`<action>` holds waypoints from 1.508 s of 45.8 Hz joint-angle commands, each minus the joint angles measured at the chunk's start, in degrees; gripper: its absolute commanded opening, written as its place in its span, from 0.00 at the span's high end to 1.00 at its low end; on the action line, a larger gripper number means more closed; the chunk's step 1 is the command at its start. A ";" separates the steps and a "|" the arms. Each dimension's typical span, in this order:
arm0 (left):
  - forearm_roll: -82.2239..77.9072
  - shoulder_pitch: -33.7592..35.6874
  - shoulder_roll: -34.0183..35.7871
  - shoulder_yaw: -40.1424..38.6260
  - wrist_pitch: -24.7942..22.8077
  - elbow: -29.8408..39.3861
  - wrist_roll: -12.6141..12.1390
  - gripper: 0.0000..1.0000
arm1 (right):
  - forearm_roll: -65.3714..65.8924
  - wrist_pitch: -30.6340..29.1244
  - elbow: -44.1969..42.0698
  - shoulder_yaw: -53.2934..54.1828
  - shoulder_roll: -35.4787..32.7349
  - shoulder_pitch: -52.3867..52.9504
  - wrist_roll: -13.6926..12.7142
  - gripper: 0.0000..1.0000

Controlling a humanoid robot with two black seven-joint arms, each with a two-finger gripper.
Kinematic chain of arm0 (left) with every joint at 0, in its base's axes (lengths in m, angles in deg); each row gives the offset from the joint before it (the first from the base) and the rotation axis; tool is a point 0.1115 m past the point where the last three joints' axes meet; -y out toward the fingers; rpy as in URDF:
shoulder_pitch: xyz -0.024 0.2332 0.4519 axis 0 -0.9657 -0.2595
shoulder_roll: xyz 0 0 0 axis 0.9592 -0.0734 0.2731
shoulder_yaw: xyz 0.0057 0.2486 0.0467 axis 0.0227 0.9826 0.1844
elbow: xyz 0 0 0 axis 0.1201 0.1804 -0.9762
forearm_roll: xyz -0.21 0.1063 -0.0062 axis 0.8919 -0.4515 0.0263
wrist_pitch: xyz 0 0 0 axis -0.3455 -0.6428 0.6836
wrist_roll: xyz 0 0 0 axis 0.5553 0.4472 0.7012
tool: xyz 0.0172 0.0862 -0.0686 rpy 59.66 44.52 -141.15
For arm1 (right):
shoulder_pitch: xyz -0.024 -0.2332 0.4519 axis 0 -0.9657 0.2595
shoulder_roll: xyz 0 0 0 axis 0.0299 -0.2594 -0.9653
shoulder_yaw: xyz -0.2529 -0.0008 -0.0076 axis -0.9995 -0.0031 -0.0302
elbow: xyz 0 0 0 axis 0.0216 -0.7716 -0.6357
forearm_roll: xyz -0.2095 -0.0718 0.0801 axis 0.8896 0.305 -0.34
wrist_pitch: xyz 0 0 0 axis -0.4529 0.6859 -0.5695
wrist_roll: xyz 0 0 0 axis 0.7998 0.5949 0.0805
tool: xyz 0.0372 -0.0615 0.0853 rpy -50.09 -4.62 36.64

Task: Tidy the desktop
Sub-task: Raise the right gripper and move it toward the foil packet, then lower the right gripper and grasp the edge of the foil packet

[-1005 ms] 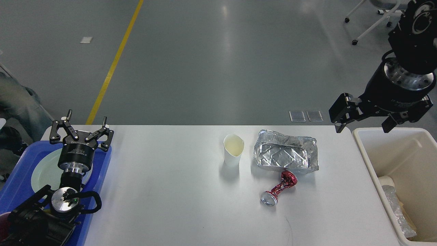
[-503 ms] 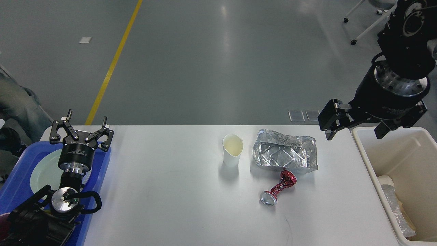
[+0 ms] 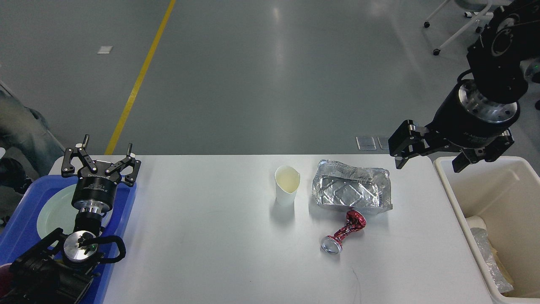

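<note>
Head view: the right gripper (image 3: 428,157) is hanging spread wide and empty above the table's (image 3: 219,236) far right corner, beside the cream bin (image 3: 468,192). The left gripper (image 3: 100,162) is hovering open, holding nothing, over the blue tray (image 3: 124,211) at the table's left edge.

desktop (image 3: 211,236) | paper cup (image 3: 287,185) | foil tray (image 3: 352,191) | crushed red can (image 3: 344,233) | blue tray (image 3: 21,219)
</note>
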 commanded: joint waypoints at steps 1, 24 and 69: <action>-0.05 -0.01 0.00 0.00 -0.01 0.00 0.00 0.04 | 0.11 3.55 -0.61 1.50 -0.03 -2.15 -0.02 0.00; -0.05 -0.01 0.00 0.00 -0.01 0.00 0.00 0.04 | 5.37 23.42 -27.40 1.76 0.32 -41.43 0.86 0.00; -0.05 -0.01 0.00 0.00 -0.01 0.00 0.00 0.04 | 7.23 41.00 -62.39 16.79 7.97 -78.80 2.44 0.00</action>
